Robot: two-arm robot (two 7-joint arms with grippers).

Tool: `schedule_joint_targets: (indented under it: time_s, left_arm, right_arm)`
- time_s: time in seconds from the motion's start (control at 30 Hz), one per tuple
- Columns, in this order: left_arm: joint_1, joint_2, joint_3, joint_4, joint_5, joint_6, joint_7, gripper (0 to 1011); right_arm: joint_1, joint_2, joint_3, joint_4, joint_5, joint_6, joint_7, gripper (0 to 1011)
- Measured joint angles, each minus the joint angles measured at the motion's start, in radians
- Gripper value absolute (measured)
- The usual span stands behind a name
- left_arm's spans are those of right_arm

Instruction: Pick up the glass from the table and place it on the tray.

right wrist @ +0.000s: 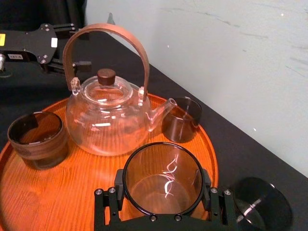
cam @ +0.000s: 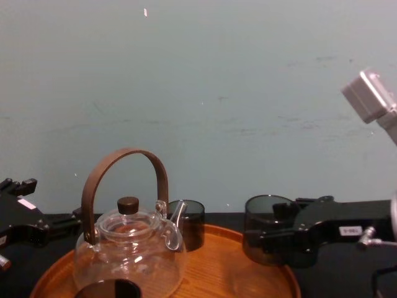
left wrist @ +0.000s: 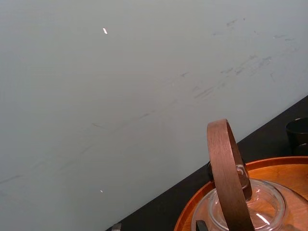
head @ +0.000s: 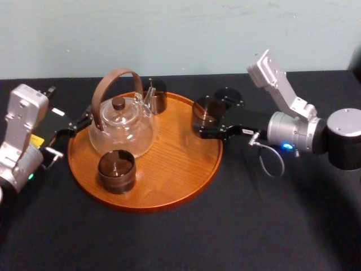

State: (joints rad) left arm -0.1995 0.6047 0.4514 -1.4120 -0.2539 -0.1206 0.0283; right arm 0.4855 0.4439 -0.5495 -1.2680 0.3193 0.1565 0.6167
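My right gripper (head: pixel 206 119) is shut on a dark smoked glass (head: pixel 205 112), with one finger on each side of it (right wrist: pixel 162 179). It holds the glass upright over the right inner edge of the round wooden tray (head: pixel 169 180). From the side the glass (cam: pixel 265 228) sits about level with the tray's rim (cam: pixel 282 276); I cannot tell whether it touches the wood. My left gripper (head: pixel 84 119) waits open above the black table (head: pixel 254 226) by the tray's left rim.
On the tray stand a glass teapot (head: pixel 121 127) with a brown hoop handle, a dark glass (head: pixel 116 171) at the front left and another (head: pixel 155 96) behind the spout. One more dark glass (head: pixel 228 97) stands on the table just behind my right gripper.
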Motion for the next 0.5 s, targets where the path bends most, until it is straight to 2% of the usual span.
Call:
schedule_joint_targets:
  time_s: [0.5]
  left_arm:
    - [0.000,0.000,0.000,0.000,0.000,0.000,0.000,1001]
  right_arm:
    - [0.054,-0.087,-0.036,0.130,-0.016,-0.068,0.001,906]
